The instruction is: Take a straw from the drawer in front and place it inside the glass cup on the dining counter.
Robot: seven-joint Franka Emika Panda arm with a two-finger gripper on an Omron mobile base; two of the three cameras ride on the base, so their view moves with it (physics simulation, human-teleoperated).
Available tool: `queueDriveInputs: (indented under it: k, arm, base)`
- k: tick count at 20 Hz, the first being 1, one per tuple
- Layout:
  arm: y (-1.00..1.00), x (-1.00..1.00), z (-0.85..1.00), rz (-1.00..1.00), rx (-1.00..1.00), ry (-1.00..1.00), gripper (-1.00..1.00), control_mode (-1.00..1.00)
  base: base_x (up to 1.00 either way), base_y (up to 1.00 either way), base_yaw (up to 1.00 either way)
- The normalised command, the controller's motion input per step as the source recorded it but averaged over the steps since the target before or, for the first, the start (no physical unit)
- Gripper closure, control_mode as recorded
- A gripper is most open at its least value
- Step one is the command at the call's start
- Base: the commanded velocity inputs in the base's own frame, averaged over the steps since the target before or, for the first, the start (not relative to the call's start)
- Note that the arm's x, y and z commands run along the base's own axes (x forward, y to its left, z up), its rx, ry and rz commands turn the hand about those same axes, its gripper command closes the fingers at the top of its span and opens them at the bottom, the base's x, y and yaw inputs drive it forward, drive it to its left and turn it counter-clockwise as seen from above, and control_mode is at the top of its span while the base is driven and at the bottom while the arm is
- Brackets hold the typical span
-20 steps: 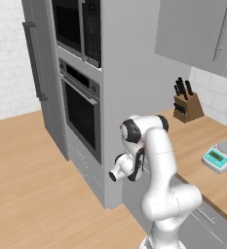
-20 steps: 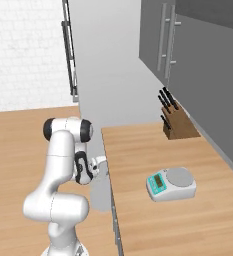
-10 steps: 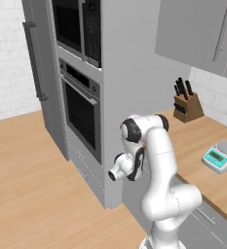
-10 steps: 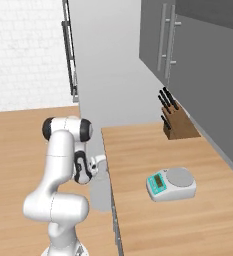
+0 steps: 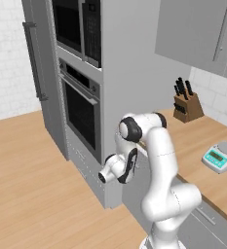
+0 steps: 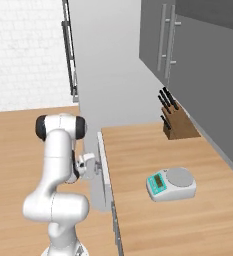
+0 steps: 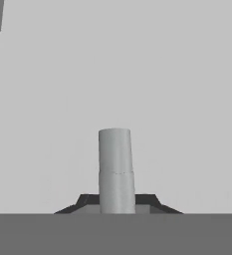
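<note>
My gripper (image 7: pixel 116 201) is pressed up to the flat light-grey drawer (image 7: pixel 177 99) front, and its two dark fingertips (image 7: pixel 90 200) sit tight on either side of the drawer's small bar handle (image 7: pixel 115 159). In the left base view the gripper (image 5: pixel 136 163) meets the drawer (image 5: pixel 134 182) just under the wood counter's edge, with the arm folded low. In the right base view the gripper (image 6: pixel 94 167) touches the drawer (image 6: pixel 104 172) front. The drawer is slightly open, and a narrow strip of its white inside shows. The straw, the glass cup and the dining counter are out of view.
A tall grey oven stack (image 5: pixel 81 112) stands directly left of the drawer. A knife block (image 5: pixel 187 104) and a kitchen scale (image 5: pixel 221 155) sit on the wood counter (image 5: pixel 202 138). Grey upper cabinets (image 6: pixel 188 45) hang above. Open wood floor (image 5: pixel 32 185) lies to the left.
</note>
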Motion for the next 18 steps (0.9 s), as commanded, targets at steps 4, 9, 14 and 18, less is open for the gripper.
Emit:
queueDriveInputs:
  k: [4,9,14,18]
  arm:
    - [0.99,-0.28,0.00,0.00,0.00,0.00,1.00,-1.00]
    - [0.99,-0.29,0.00,0.00,0.00,0.00,1.00,-1.00]
    - [0.95,-0.30,0.00,0.00,0.00,0.00,1.00,-1.00]
    - [0.93,-0.20,0.00,0.00,-0.01,0.00,-1.00,-1.00]
  base:
    - [0.00,0.00,0.00]
    - [0.00,0.00,0.00]
    - [0.00,0.00,0.00]
    - [0.00,0.00,0.00]
